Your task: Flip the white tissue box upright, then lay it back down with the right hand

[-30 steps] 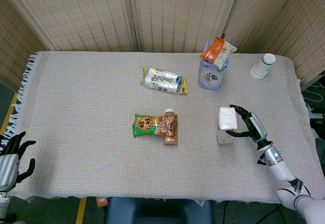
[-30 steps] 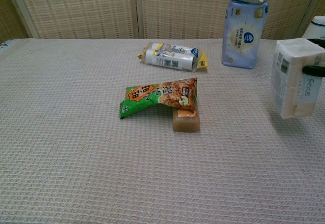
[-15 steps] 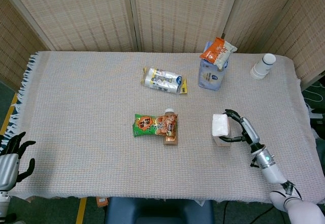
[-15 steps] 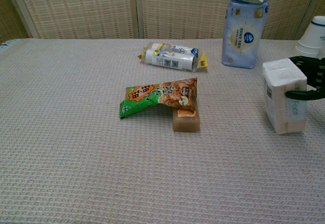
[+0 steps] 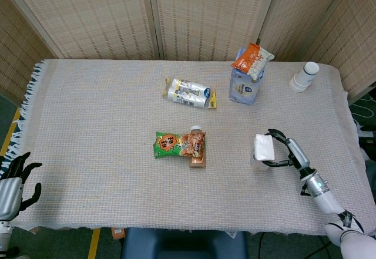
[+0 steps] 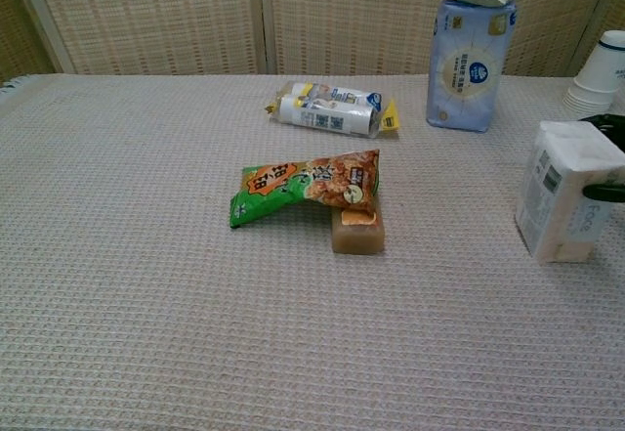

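Note:
The white tissue box point(image 5: 262, 151) stands upright on the woven tablecloth at the right, its base on the cloth point(image 6: 569, 201). My right hand point(image 5: 286, 151) grips it from the right side, dark fingers wrapped around its upper part; in the chest view only a fingertip point(image 6: 607, 193) shows at the frame edge. My left hand point(image 5: 14, 180) hangs off the table's front left corner, fingers spread and holding nothing.
A green and orange snack bag point(image 5: 179, 144) lies on a brown block point(image 6: 356, 231) mid-table. A silver pack point(image 5: 188, 92) lies behind it. A blue tissue pack point(image 5: 244, 84) with an orange bag point(image 5: 251, 59) on top stands far right, beside white stacked cups point(image 5: 304, 76).
The box was lifted off the cloth, swung left and now has been set back down a little to the right, standing upright in my right hand's grip. The left hand stayed still.

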{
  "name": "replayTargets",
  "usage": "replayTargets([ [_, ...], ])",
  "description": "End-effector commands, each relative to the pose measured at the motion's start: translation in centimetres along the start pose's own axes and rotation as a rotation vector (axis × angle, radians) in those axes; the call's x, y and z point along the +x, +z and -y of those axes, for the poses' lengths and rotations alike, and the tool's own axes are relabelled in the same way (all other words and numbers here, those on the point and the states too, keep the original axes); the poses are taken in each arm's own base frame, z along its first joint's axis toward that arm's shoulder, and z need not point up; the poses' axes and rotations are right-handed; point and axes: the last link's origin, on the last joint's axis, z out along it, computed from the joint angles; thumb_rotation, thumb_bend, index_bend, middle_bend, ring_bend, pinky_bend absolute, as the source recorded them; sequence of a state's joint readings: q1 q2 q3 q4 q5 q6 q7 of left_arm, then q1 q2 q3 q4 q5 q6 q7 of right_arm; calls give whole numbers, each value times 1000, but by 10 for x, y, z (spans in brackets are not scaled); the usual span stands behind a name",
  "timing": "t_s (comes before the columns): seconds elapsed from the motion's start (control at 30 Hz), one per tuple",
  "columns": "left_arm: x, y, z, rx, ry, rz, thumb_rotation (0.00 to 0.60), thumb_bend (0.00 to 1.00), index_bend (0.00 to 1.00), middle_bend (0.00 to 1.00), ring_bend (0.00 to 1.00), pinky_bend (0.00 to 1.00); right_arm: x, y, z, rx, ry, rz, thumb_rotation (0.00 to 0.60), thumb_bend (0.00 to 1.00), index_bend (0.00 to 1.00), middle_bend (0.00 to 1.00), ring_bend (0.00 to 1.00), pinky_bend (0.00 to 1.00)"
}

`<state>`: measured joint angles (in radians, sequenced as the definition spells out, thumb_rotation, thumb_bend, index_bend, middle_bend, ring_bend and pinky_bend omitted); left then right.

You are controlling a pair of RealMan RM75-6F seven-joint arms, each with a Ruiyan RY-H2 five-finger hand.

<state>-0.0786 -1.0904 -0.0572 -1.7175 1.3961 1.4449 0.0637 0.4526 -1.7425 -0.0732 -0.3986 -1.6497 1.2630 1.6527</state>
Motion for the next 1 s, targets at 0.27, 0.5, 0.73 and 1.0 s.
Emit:
replayTargets([
  [0.27,-2,1,-1,-1,3,3,600,485,264,0,0,245,18,-12,5,-18,-28,-8,600,126,450,419,275,0],
  [0.5,-1,1,0,3,5,-1,600,484,264,0,0,245,18,-11,6,-43,-43,34,600,128,407,419,255,0],
  [0.73,-1,1,0,5,9,4,600,484,271,0,0,245,19,-11,7,-78,-43,77,600,128,278,393,189,0],
  [1.0,-1,1,-1,3,9,-1,600,485,272,0,0,246,22,-13,11,-96,-71,94,600,124,131,228,86,0],
])
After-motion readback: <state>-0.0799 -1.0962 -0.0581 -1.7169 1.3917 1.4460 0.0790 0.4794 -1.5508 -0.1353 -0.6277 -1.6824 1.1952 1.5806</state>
